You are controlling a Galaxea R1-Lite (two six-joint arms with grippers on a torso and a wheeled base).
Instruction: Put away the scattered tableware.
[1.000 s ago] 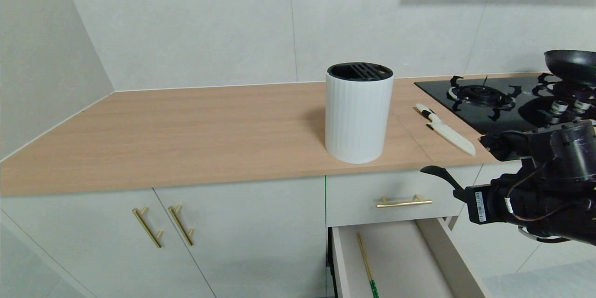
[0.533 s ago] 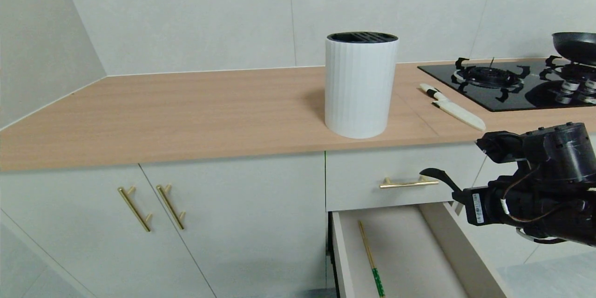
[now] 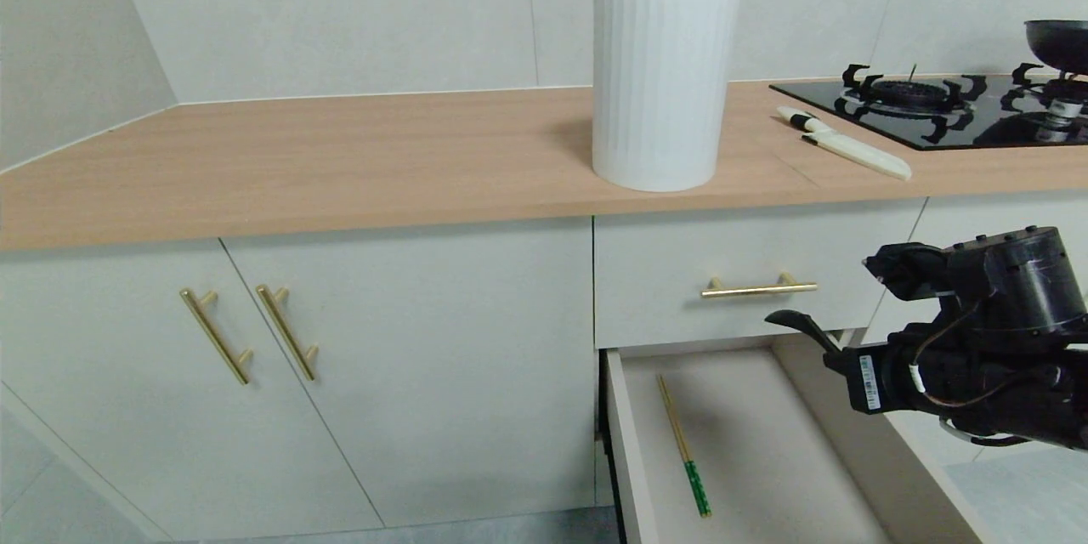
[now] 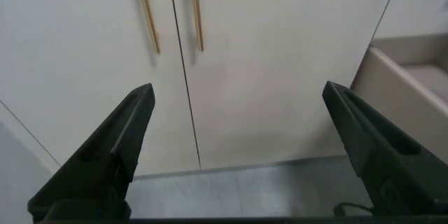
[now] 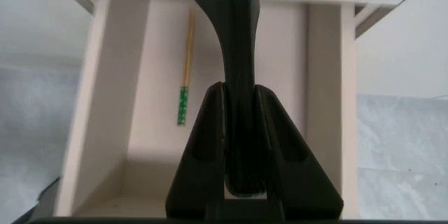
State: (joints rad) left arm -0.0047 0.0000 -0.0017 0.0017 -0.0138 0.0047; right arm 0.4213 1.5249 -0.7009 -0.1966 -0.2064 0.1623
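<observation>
Right fingers (image 5: pixel 208 136) clamp black utensil (image 5: pixel 234 49), maybe spoon, above open drawer (image 5: pixel 105 126); left fingers (image 4: pixel 115 150) wide.

Countertop (image 3: pixel 340 161) spans the upper half of the frame. White ribbed holder (image 3: pixel 663 85) stands upright, upper centre. White knife (image 3: pixel 841 155) lies flat to its right, near the hob (image 3: pixel 926 115). Dark pan (image 3: pixel 1058 41) at the far right edge. Lower centre: drawer (image 3: pixel 625 442) open, chopsticks (image 3: pixel 684 446) lying inside. Right gripper (image 3: pixel 841 357), lower right, grips a black utensil (image 3: pixel 795 323) over the drawer's right side.
</observation>
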